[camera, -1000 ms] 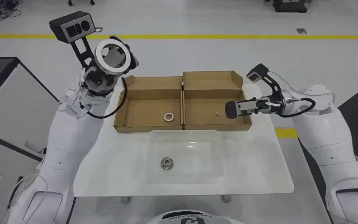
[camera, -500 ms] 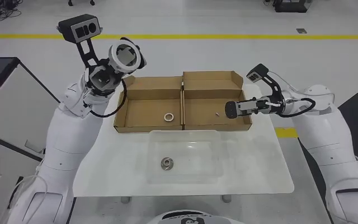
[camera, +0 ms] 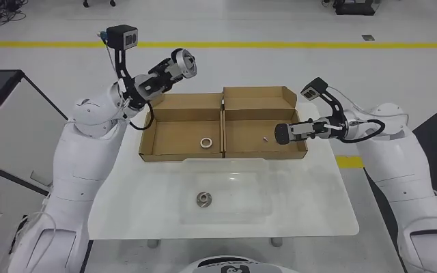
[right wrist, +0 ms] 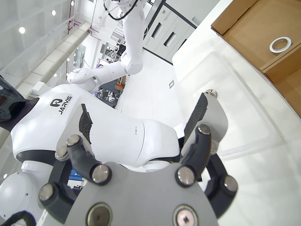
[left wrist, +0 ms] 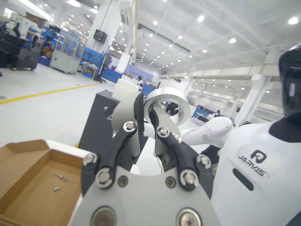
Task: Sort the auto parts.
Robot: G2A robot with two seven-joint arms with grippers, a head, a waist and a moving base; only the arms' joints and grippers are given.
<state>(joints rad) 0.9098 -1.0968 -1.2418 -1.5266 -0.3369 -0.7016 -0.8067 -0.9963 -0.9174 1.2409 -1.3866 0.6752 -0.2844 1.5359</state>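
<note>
the left gripper (left wrist: 146, 118), clamped on the rim of a big metal ring (camera: 184, 64), has swung in from beyond the worktop's (camera: 321, 205) far left corner and turned the ring on edge. it now hangs high by the far wall of the cardboard box (camera: 145, 133), so a drop into the left half beside the small white ring (camera: 205, 142) looks next. that far wall is the edge to clear. the right gripper (camera: 281, 132) hovers open at the box's right edge, well apart. a metal part (camera: 203, 199) waits in the clear tray (camera: 252, 170).

Bright, even overhead light from round ceiling lamps (left wrist: 200, 18). Soft, faint shadows on white table (camera: 324, 201). Sheen on metal ring (left wrist: 169, 93). Wrist views bend hard at edges.
</note>
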